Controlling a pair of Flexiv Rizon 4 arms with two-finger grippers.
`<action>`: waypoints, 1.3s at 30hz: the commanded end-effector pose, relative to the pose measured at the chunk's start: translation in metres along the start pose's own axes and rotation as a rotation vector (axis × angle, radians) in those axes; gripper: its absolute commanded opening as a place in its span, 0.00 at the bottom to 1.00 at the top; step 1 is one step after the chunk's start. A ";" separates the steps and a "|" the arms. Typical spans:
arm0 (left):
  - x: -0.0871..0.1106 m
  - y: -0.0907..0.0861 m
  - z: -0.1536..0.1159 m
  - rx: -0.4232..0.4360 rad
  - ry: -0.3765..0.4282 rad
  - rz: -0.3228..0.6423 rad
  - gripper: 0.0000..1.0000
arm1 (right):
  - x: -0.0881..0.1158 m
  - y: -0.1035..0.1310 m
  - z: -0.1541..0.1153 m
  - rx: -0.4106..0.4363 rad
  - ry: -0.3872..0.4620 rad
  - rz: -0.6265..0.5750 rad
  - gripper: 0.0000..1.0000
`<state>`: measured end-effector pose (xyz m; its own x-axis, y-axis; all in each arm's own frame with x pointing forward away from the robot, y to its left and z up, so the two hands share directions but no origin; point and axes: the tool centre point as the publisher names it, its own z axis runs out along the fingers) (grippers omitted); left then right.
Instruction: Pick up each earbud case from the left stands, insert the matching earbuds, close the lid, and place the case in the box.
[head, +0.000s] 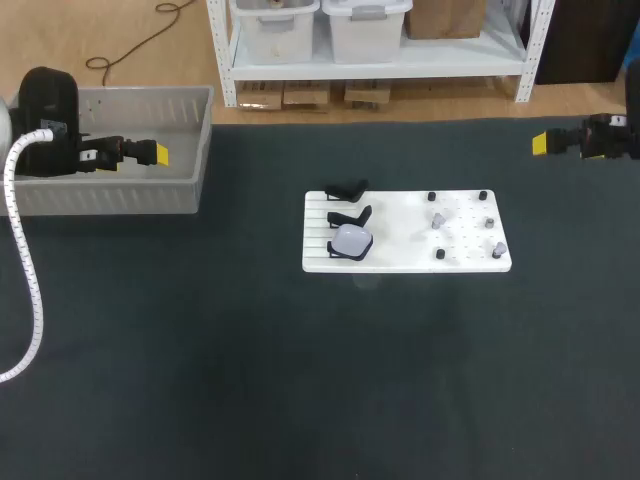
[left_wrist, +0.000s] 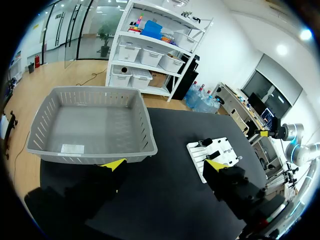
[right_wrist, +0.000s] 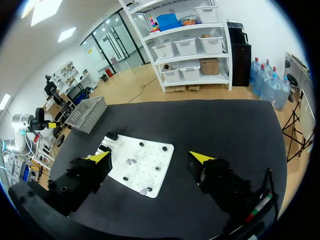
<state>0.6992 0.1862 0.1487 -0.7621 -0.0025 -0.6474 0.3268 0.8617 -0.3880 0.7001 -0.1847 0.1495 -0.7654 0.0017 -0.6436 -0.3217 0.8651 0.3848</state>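
Earbud case (head: 351, 240), clearest in head view

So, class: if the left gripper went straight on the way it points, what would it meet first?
Probably bare table just beside the grey basket's corner: the left gripper, open, has nothing else ahead. It might clip that corner instead; depth is unclear.

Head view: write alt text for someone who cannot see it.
A white board on the dark table holds one pale earbud case, two empty black stands behind it. The left gripper hangs by a grey bin, the right gripper far right.
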 end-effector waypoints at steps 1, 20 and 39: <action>-0.003 -0.006 -0.002 0.032 -0.007 0.033 1.00 | 0.000 0.000 0.000 0.000 0.001 0.000 1.00; -0.003 -0.048 0.004 0.417 0.003 0.557 1.00 | 0.000 0.000 0.000 0.000 0.001 0.000 1.00; 0.024 -0.079 0.043 0.609 0.027 0.858 1.00 | 0.000 0.000 0.000 0.000 0.001 0.000 1.00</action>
<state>0.6700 0.1062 0.1428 -0.1630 0.4987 -0.8513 0.9760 0.2078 -0.0652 0.7002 -0.1847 0.1494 -0.7654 0.0017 -0.6436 -0.3216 0.8652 0.3848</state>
